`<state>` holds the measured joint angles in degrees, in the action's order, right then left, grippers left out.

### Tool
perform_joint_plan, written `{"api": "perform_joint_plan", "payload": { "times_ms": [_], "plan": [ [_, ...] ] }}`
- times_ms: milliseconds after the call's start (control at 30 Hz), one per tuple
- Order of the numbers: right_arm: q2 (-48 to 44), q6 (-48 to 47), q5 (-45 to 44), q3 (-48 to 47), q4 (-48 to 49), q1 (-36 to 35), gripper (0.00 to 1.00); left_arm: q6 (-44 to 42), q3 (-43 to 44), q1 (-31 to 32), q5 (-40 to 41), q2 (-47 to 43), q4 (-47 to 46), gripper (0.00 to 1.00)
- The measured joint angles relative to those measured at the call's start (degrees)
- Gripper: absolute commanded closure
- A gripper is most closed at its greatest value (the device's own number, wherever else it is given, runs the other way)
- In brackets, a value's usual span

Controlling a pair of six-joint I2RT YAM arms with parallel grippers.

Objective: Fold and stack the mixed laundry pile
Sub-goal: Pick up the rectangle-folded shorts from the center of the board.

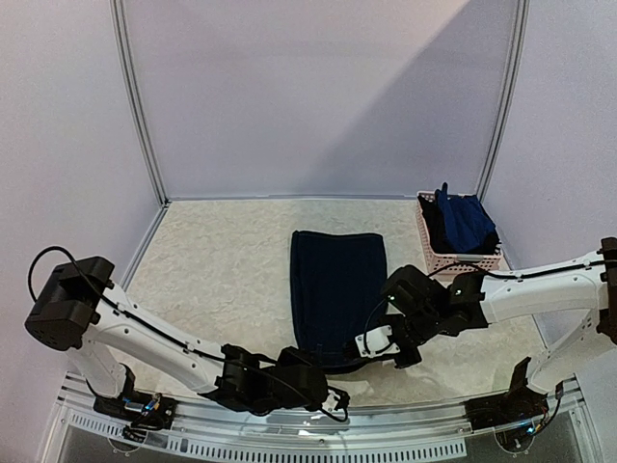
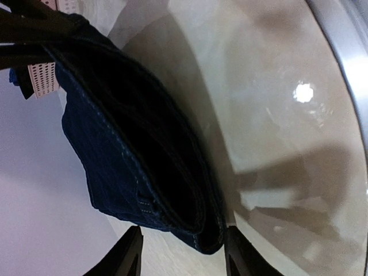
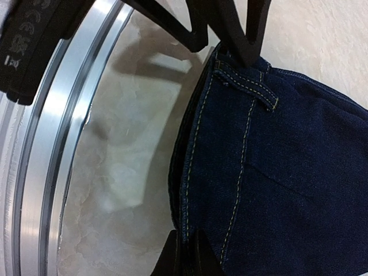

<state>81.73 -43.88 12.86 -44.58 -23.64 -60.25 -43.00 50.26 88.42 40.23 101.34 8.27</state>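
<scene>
Denim piece [image 1: 335, 289], dark navy, flat rectangle.

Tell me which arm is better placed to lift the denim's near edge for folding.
Right: the right tool is shut on the denim edge; the left tool straddles it open.

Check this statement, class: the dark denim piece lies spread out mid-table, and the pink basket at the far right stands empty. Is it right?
Not quite. The pink basket is not empty: the top external view shows blue and dark garments piled in it. The dark denim piece does lie spread out mid-table.
</scene>
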Motion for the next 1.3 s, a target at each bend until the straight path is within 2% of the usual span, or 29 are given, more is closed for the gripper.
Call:
{"api": "perform_joint_plan", "payload": {
  "times_ms": [167,267,467,567,700,867,1067,1300],
  "plan": [
    [0.00,0.13,0.66,-0.02,-0.22,0.35,0.99,1.16,1.86,-0.72,-1.84,1.57,0.63,0.52],
    [0.00,0.13,1.05,-0.02,-0.48,0.61,0.99,1.60,2.43,-1.64,-1.11,3.87,0.35,0.57],
    [0.00,0.13,1.29,-0.04,-0.55,0.94,1.00,3.87,4.68,-3.30,1.07,7.17,0.94,0.90],
    [0.00,0.13,1.49,-0.20,-0.74,1.46,1.00,4.85,5.95,-3.34,1.44,7.67,2.40,1.00],
    [-0.44,0.15,1.62,-1.01,-2.45,1.84,1.00,7.32,7.98,-3.39,1.09,6.91,6.14,1.00],
    [-4.72,1.49,3.32,-2.86,-7.54,1.90,1.00,11.98,12.33,-3.48,-0.70,1.27,13.86,1.00],
    [-10.62,4.15,6.67,-7.21,-15.30,1.92,1.00,18.01,18.27,-3.48,-2.82,-3.96,21.73,1.00],
    [-13.66,6.93,9.84,-14.47,-23.82,2.25,1.00,22.80,24.76,-3.48,-7.43,-5.03,30.27,1.00]
  ]
}}
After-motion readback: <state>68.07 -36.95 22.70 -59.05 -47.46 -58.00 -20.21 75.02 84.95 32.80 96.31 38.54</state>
